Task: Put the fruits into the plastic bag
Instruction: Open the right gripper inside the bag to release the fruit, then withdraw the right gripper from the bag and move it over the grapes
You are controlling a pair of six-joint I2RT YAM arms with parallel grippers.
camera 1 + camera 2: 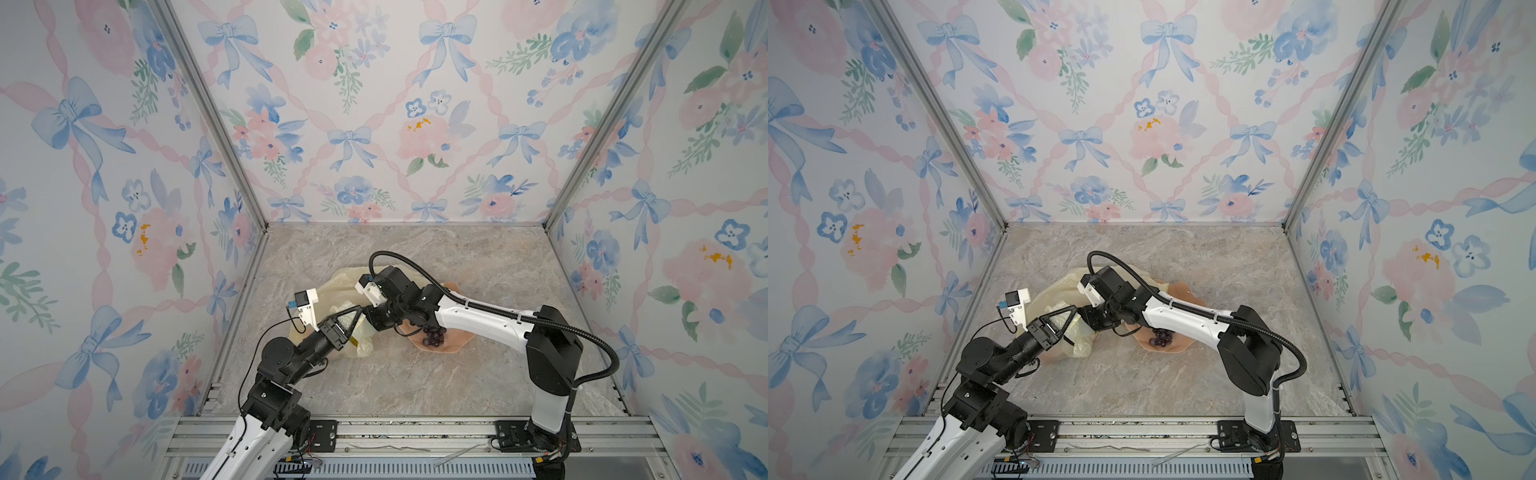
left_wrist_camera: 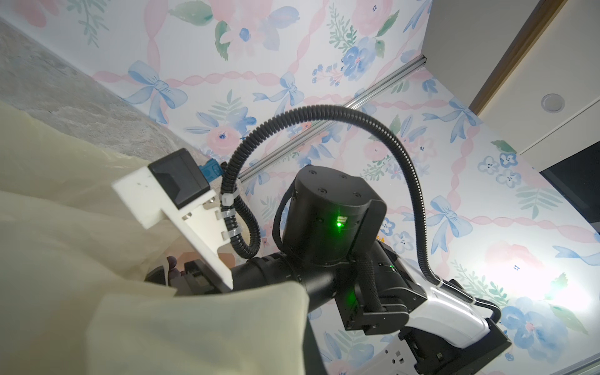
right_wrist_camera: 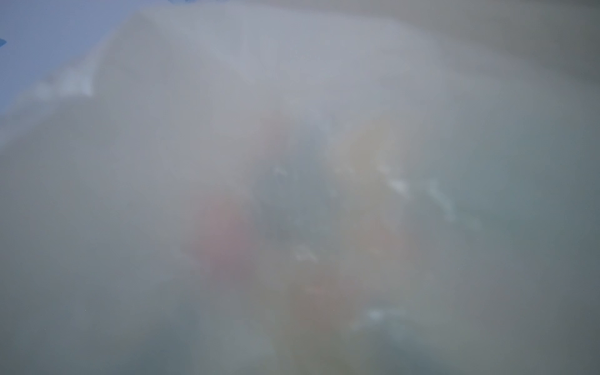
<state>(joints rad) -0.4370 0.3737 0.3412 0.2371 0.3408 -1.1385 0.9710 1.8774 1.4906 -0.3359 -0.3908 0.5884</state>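
Pinches plastic bag rim tight in left end effector. Has right end effector inside bag; cannot tell its opening. Shows grape bunch on pink dish.

Pastel floral-bow wallpaper on 3 walls; alu corner posts; grey marble-look bench; alu rails at front edge.

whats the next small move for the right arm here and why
Probably draw the right gripper back out of the thin translucent pale-yellow plastic bag and toward the dark purple grape bunch. Its fingers are hidden inside the bag mouth, which the shut left gripper holds up, while the grapes lie on the wavy-edged pink dish, outside the bag.
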